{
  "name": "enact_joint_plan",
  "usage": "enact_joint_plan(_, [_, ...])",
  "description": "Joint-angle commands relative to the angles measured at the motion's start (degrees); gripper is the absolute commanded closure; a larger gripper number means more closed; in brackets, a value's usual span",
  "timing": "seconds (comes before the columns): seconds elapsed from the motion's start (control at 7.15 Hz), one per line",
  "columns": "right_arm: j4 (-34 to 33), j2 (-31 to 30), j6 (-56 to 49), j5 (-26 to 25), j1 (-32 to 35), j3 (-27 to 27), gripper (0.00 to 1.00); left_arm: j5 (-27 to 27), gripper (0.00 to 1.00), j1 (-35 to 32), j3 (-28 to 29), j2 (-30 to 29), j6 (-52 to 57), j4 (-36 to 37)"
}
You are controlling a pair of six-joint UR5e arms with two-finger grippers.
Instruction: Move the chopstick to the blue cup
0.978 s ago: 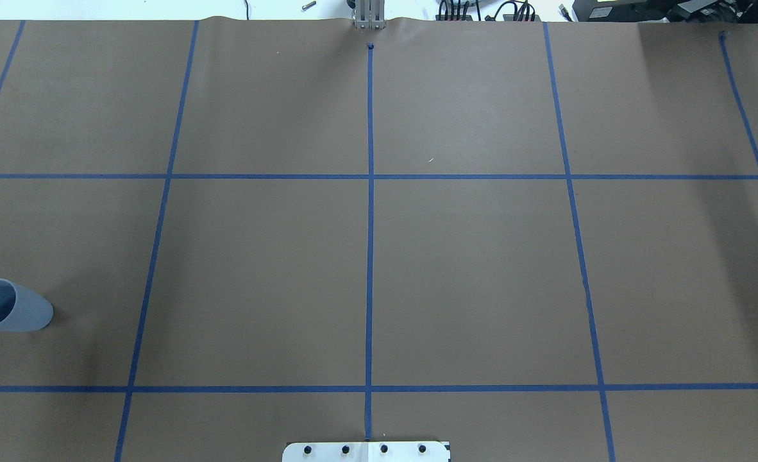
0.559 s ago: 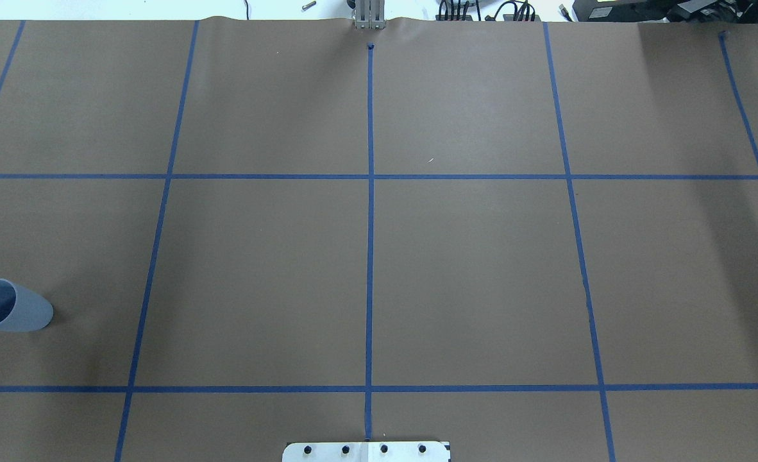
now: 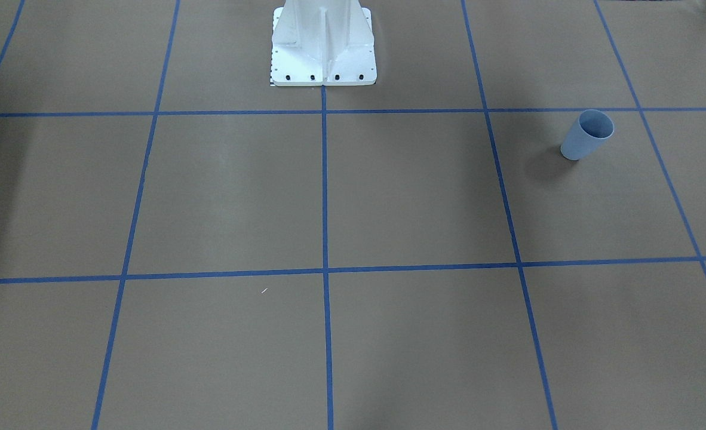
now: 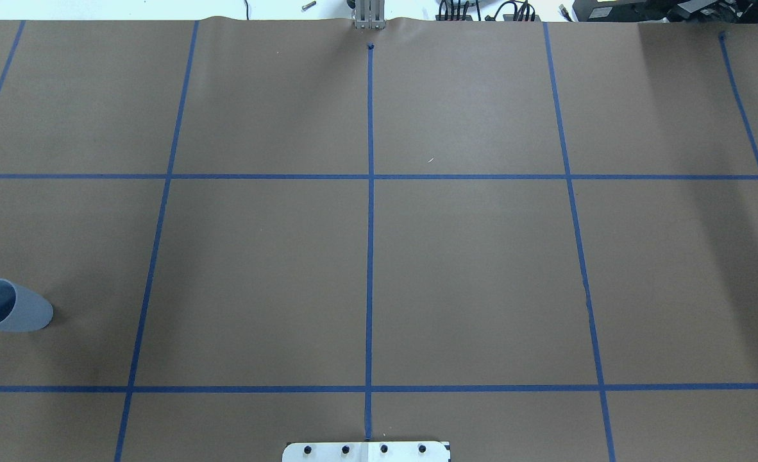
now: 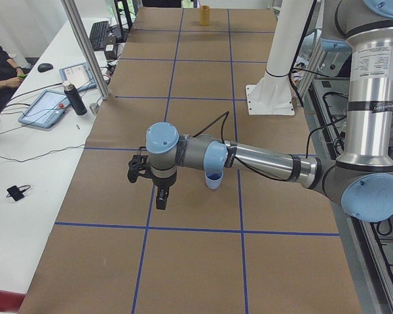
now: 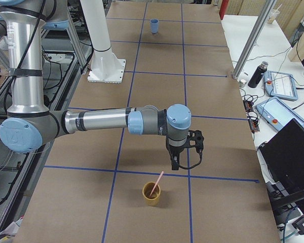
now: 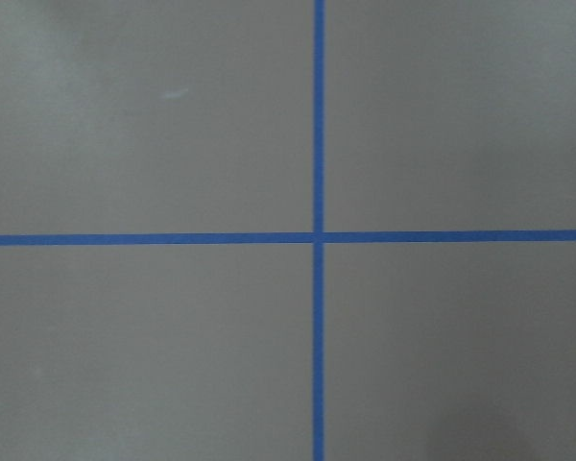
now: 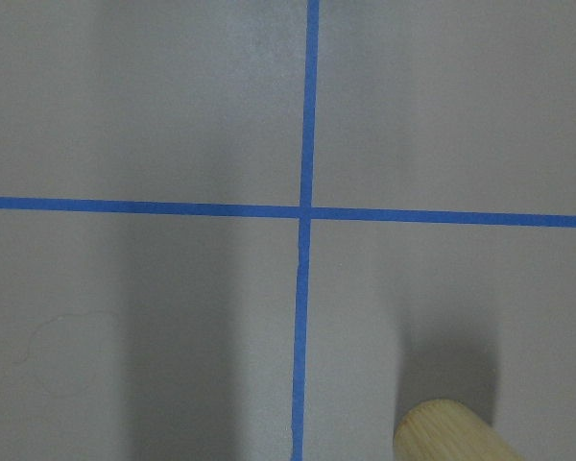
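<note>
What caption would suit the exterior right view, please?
Right gripper hovers by yellow cup holding chopstick; blue cup far off.

Blue cup (image 3: 587,134): one. Chopstick (image 6: 157,181): one. Yellow cup (image 6: 152,195): one. Arms: two, left arm (image 5: 262,160), right arm (image 6: 96,121). End effectors: two, left end effector (image 5: 160,203), right end effector (image 6: 176,166). Bottle (image 6: 256,75): one. Tablets (image 6: 280,83): two.

Open tabletop (image 4: 469,276) stretches wide between the two ends: flat taped paper. The blue cup (image 4: 10,306) stands upright at the left end, the left arm (image 5: 262,160) stretched out high beside it. At the right end the chopstick (image 6: 157,181) leans out of a mustard cup (image 6: 152,195) — near the right fingers (image 6: 175,163). The white pedestal (image 3: 323,42) blocks the robot-side edge.
</note>
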Motion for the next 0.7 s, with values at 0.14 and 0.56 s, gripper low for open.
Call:
enact_joint_plan(0.14, [0.01,-0.03,0.17,0.06,-0.01,-0.49,0.00,-0.64,0.01,8.07,-5.15,12.13,-19.92,-18.27])
enact_joint_plan(0.56, [0.01,0.23,0.17,0.41,-0.01,-0.22,0.00,-0.82,0.01,19.22,-5.08,18.78,-35.27,-35.31])
